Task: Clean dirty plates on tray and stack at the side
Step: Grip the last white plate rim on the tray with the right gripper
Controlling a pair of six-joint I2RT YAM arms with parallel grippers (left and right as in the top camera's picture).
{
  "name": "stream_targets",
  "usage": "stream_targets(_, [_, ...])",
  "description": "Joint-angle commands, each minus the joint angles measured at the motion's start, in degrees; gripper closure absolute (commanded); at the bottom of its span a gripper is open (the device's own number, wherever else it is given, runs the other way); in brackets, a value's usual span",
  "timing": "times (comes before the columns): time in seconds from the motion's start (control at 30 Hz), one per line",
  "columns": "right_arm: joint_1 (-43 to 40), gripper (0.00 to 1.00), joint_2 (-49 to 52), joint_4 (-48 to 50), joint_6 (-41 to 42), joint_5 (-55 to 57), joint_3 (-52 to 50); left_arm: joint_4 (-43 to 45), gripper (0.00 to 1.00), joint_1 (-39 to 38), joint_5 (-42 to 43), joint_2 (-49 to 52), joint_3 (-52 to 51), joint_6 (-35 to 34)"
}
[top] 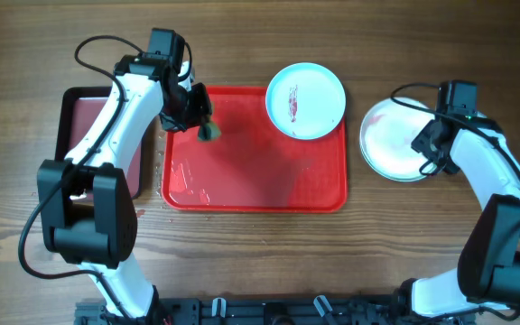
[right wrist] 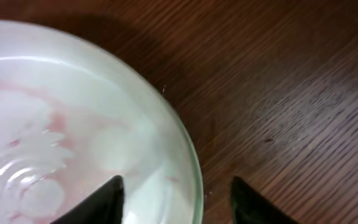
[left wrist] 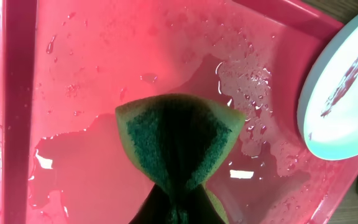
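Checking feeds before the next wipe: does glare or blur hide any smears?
Overhead: sharp, glare streaks lower left on the wet tray, red smear on the turquoise plate plain. Left wrist: water glints on the tray, sponge sharp. Right wrist: white plate close and soft, faint pink film readable.

Glossy wet plastic tray (left wrist: 73, 62), probably foam sponge (left wrist: 176, 140).

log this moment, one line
left fingers: shut on sponge over tray | right fingers: open astride side plate rim | smeared plate on tray

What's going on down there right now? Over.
Left fingers shut on sponge over wet tray. Right fingers open astride rim of side plate. One smeared plate on tray. Nothing blocking.
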Motion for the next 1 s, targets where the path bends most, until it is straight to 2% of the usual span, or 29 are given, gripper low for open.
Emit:
stream_targets(0.0, [0.48,0.43,-2.6,-1.95,-7.52,-12.11,5.57,0.37,0.96,-0.07,-0.33,0.33,-0.26,0.48])
stream_targets(0.1, [5.4,0.43,-4.96,-0.33,-9.81,-22.88,11.1,0.57,0.96,-0.07,-0.33,0.33,-0.26,0.48])
stream_targets(0.2, [14.78,0.42,-3.41,7.43,-8.33,-23.45,11.23,0.55,0.96,-0.07,-0.33,0.33,-0.26,0.48])
stream_targets(0.23, [17.35,0.42,-1.86,9.25,-5.53,-23.12,11.21,0.55,0.96,-0.07,-0.33,0.33,-0.26,0.48])
stream_targets(0.3, [21.05,0.48,2.73,10.54,1.27,-21.16,11.21,0.55,0.96,-0.07,-0.33,0.33,-0.26,0.48])
stream_targets(0.37, [22.62,0.59,7.69,9.46,6.29,-20.7,11.21,0.55,0.96,-0.07,-0.33,0.33,-0.26,0.48])
stream_targets(0.63, [23.37,0.73,12.17,8.24,6.01,-20.31,10.27,0.61,0.96,-0.07,-0.35,0.33,-0.26,0.48])
stream_targets(0.8, [27.17,0.8,15.93,7.93,5.81,-20.92,10.03,0.61,0.96,-0.07,-0.35,0.33,-0.26,0.48])
stream_targets(0.9, [29.22,0.89,16.02,6.97,5.79,-21.18,10.03,0.59,0.96,-0.07,-0.35,0.33,-0.26,0.48])
stream_targets(0.97, [30.56,0.91,16.02,4.2,4.98,-25.38,10.05,0.57,0.96,-0.07,-0.35,0.33,-0.26,0.5])
